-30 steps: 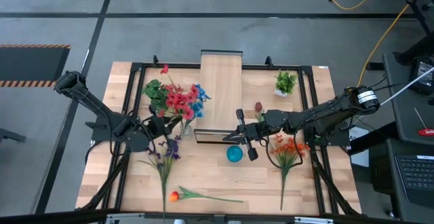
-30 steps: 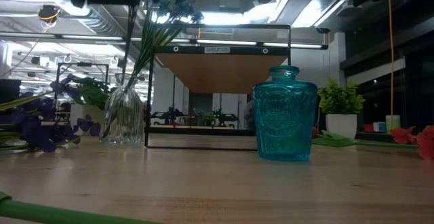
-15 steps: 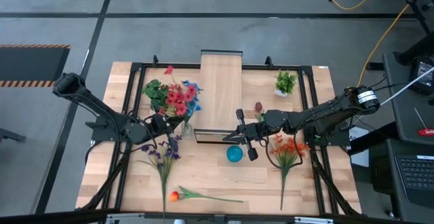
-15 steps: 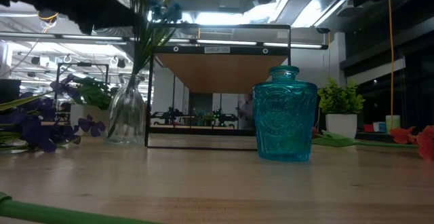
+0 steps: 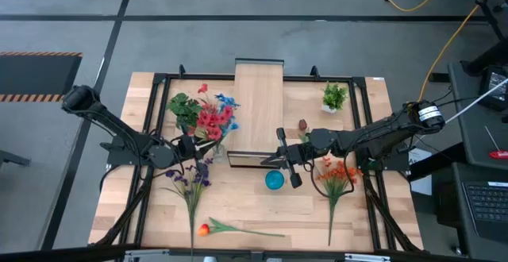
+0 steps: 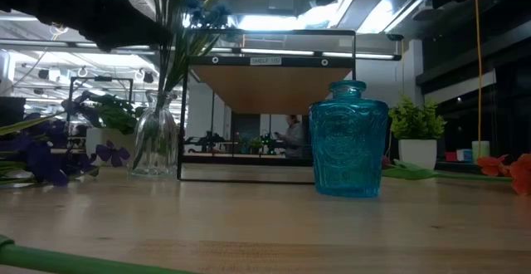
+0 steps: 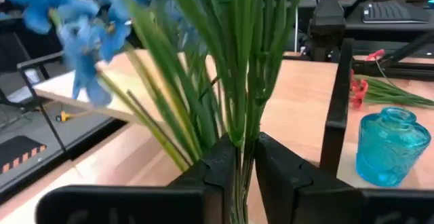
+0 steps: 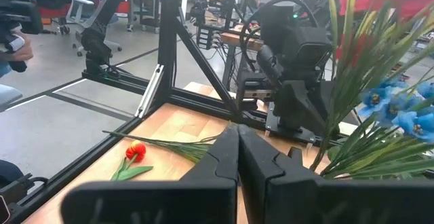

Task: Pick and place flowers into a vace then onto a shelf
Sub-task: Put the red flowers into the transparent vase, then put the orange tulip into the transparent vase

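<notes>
Red and blue flowers (image 5: 213, 117) on green stems fill a clear glass vase (image 6: 155, 146). The embossed bottle (image 6: 348, 139) is turquoise; purple blooms (image 5: 190, 178), possibly violet-blue, lie on the light-wood surface (image 5: 238, 206).

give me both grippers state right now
left gripper: opening to let go of the stems of the flower bunch standing in the clear vase.
right gripper: shut, holding nothing, near the shelf.

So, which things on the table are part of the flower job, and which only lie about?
Part of the job:
- red and blue bunch, being let go by the left hand
- clear vase
- shelf
- purple flowers
- orange flowers
- orange tulip
- dark red tulip
- blue vase

Lying about:
- potted plant
</notes>
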You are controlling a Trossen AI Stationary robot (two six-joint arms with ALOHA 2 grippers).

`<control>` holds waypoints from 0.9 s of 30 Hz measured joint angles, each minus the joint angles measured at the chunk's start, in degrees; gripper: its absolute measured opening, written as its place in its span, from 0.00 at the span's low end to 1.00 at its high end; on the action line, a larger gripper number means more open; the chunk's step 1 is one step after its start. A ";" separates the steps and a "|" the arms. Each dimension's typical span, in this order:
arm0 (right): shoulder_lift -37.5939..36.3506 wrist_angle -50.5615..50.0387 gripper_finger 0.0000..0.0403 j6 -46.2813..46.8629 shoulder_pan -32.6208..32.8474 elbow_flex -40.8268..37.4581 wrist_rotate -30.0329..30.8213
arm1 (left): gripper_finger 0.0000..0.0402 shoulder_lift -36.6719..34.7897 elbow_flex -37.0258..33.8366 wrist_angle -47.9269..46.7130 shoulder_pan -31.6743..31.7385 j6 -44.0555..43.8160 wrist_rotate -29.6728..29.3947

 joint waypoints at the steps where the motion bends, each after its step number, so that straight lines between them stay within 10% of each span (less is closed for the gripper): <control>1: 0.00 -0.11 0.01 0.02 0.00 0.00 0.00 | 0.15 0.00 -0.02 -0.46 -0.01 -0.70 0.00; 18: 1.20 0.03 0.01 0.20 -0.01 -0.04 -0.02 | 0.38 -0.78 0.13 -0.76 -4.53 -0.46 -0.79; 27: 1.20 0.01 0.01 0.39 0.01 -0.04 -0.02 | 0.39 -4.66 1.79 -0.66 -10.54 8.39 -11.51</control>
